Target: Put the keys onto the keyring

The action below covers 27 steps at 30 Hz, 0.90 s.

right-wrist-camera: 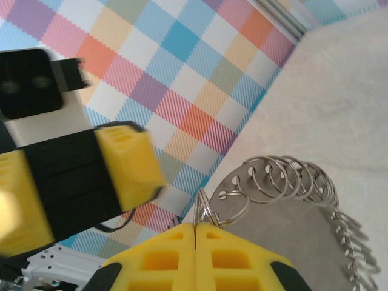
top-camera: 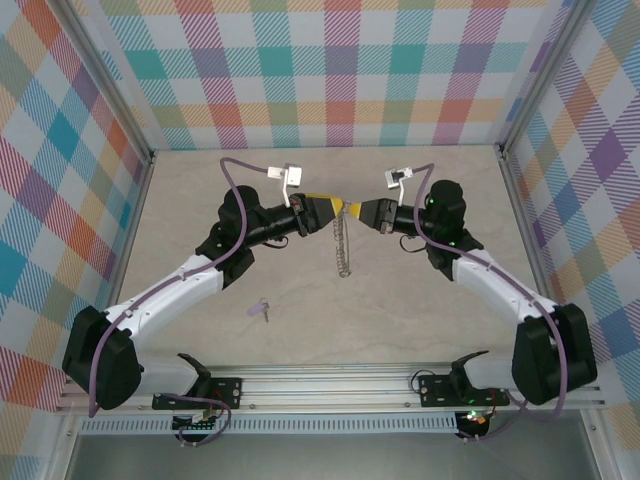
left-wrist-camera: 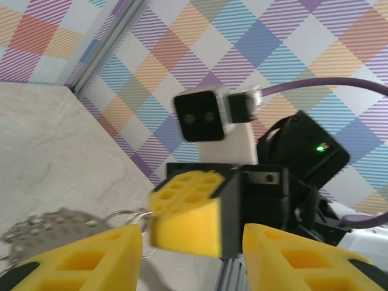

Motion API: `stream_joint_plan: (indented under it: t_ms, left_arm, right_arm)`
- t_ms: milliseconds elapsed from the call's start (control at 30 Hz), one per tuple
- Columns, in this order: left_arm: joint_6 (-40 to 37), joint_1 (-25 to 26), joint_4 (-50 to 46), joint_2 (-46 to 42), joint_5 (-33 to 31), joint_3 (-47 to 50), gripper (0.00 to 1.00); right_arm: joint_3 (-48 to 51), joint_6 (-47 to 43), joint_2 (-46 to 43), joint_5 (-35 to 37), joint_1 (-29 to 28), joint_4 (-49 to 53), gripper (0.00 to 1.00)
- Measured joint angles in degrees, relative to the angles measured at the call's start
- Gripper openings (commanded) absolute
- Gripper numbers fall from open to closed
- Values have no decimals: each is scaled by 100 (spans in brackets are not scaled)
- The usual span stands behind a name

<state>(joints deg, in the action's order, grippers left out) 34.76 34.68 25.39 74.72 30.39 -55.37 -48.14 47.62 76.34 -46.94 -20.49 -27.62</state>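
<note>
Top external view: the left pincer (top-camera: 328,210) and right pincer (top-camera: 357,211) meet tip to tip above the middle of the desk (top-camera: 430,320). The left arm reaches in from 8 o'clock and the right arm from 4 o'clock. The keyring (top-camera: 343,245), a flat silvery disc with wire rings along its rim, hangs from the meeting point and trails toward 6 o'clock. The lilac-headed key (top-camera: 263,310) lies on the desk at 8 o'clock from the keyring's low end, well apart from it.

Left wrist view: the left pincer (left-wrist-camera: 193,233) has its jaws standing apart, clamped on nothing. The right pincer's yellow tip sits in the gap. The keyring (left-wrist-camera: 54,225) lies at 9 o'clock, with one wire ring just beside the left-hand fingertip.

Right wrist view: the right pincer (right-wrist-camera: 195,233) is closed tight, pinching the end ring of the keyring (right-wrist-camera: 285,182). The rest of the keyring curls toward 3 o'clock, then down to 5. One of the left pincer's yellow fingers (right-wrist-camera: 126,165) is blurred at 10 o'clock.
</note>
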Motion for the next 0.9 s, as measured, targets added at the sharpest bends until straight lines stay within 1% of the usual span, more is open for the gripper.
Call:
stream_joint_plan:
  t_ms: [167, 400, 800, 900]
  left_arm:
    - [-2, 0, -175, -31, -192, 0, 48]
    - [-4, 0, -304, -81, -400, 0, 48]
    - [-4, 0, -422, -81, -568, 0, 49]
    - [-4, 0, -442, -81, -570, 0, 49]
  right_arm:
    - [-2, 597, 407, -142, 22, -380, 0]
    - [-433, 442, 422, -216, 22, 321, 0]
    - [-348, 485, 848, -321, 22, 435, 0]
    - [-417, 417, 1132, -319, 28, 533, 0]
